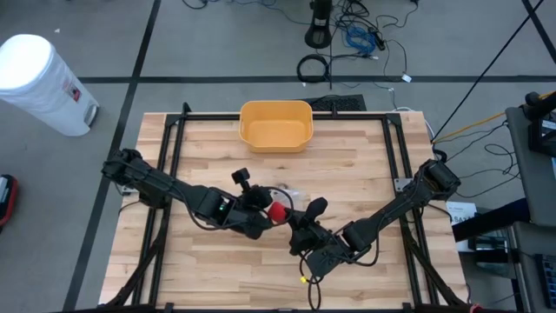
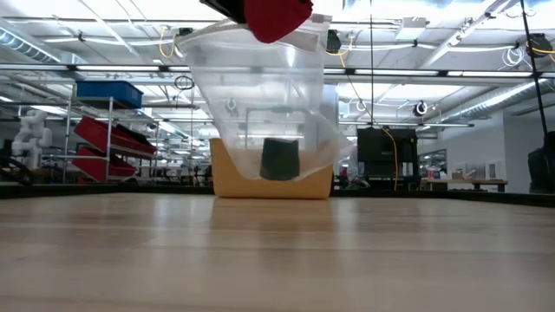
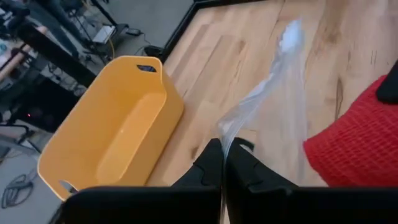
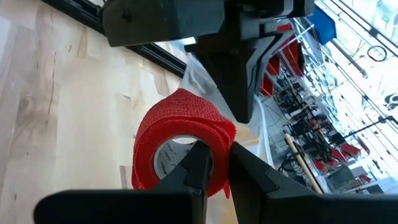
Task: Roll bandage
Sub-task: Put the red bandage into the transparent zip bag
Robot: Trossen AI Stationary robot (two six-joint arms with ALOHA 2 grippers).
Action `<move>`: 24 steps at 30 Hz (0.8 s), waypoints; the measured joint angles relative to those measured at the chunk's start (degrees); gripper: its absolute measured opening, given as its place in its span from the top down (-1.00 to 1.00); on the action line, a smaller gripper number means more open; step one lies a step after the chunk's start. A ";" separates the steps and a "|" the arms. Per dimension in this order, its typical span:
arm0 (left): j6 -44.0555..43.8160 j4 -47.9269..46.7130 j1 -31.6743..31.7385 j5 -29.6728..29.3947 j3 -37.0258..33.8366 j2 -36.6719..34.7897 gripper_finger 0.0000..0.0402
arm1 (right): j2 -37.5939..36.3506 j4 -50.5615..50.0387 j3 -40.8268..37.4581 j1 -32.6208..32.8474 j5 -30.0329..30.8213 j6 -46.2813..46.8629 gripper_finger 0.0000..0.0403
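Already sitting wound into a tight roll, the red bandage [image 4: 180, 146], with its white cardboard core showing at the open end; being held above the middle of the counter [image 1: 217, 269], clear of the wood. Being pinched through one wall of the roll by the right claw [image 4: 214, 163], one finger inside the core and one outside, jaws nearly together on the fabric. Hovering at the mouth of a clear plastic bag [image 2: 260, 104], the roll showing at the bag's top edge in the low view (whether it is going in or coming out, not possible to say from here).

Being held up by the left claw [image 3: 224, 163], the bag, with jaws fully closed on a thin edge of the film and the rest hanging down clear of the counter. Meeting in the middle of the counter, both arms, claws just beside each other.

Looking largely done, the rolling itself: no loose tail trailing in any view. Appearing to remain: bagging the roll and setting it down, perhaps into the yellow bin [image 1: 276, 124] standing empty at the far edge of the counter, well apart from both claws.
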 joint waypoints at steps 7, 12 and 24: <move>-7.49 -0.62 -0.04 -0.02 -0.26 0.00 1.00 | 0.00 0.39 0.00 0.06 1.85 -0.47 0.81; -9.29 -0.64 0.01 -0.26 -0.26 0.00 1.00 | 0.00 1.75 0.00 0.04 5.57 -0.67 0.81; -12.37 -4.53 0.43 -5.43 -0.31 0.00 1.00 | -0.02 11.75 0.02 1.54 13.17 -11.90 0.81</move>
